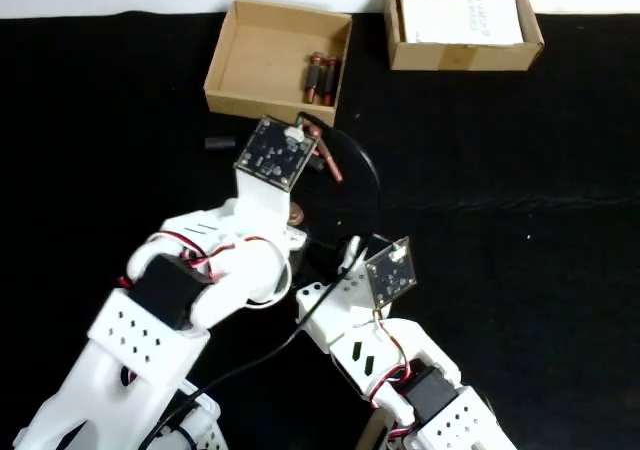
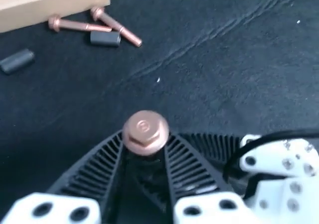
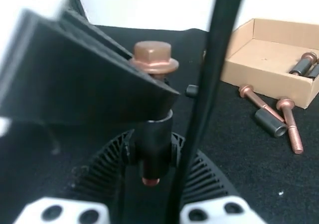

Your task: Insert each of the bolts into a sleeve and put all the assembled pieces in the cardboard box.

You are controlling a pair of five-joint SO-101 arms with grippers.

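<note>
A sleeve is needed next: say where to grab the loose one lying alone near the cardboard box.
Grip the loose sleeve across its middle, on the curved sides, coming straight down. It lies on its side, apart from the bolts and cardboard box, so both sides look free.

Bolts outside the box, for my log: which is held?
The bolt in the right gripper's sleeve, head up; the other two bolts lie flat beside the cardboard box.
</note>
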